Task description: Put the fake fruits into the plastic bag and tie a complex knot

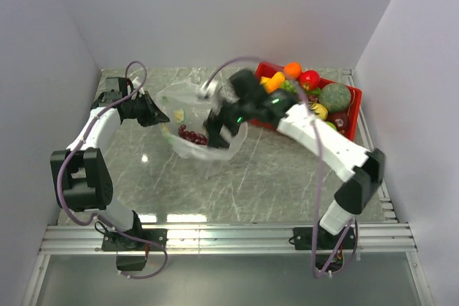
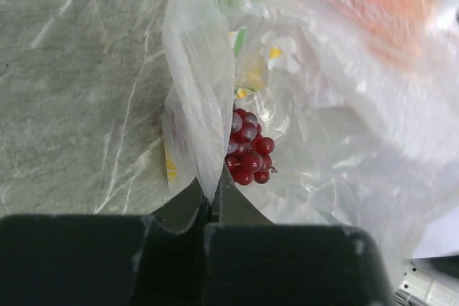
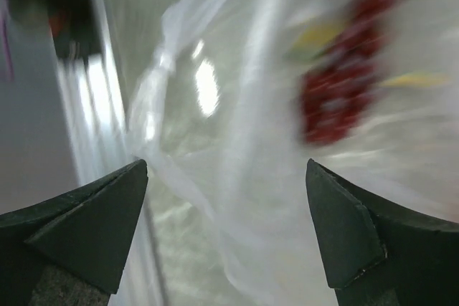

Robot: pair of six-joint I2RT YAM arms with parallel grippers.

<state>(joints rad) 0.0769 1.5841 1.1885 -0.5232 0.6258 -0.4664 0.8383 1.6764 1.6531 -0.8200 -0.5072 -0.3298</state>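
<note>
The plastic bag (image 1: pixel 188 98) lies crumpled at the table's middle back, with a red bunch of grapes (image 1: pixel 192 135) inside it. My left gripper (image 1: pixel 156 115) is at the bag's left edge, shut on a fold of its film (image 2: pixel 204 141); the grapes (image 2: pixel 249 152) lie just beyond the fingertips. Over the bag's right side hangs my right gripper (image 1: pixel 217 132). Its jaws stand wide open (image 3: pixel 226 177) with only blurred bag film (image 3: pixel 237 141) and the grapes (image 3: pixel 341 91) beyond them. More fake fruits, an orange (image 1: pixel 292 69), a red one (image 1: pixel 309 79) and a green one (image 1: pixel 334 97), sit in the red tray. No knot shows.
The red tray (image 1: pixel 354 109) stands at the back right, close to the right wall. A small yellow piece (image 1: pixel 179 115) shows through the bag near my left gripper. White walls close in the table on three sides; a metal rail runs along the near edge.
</note>
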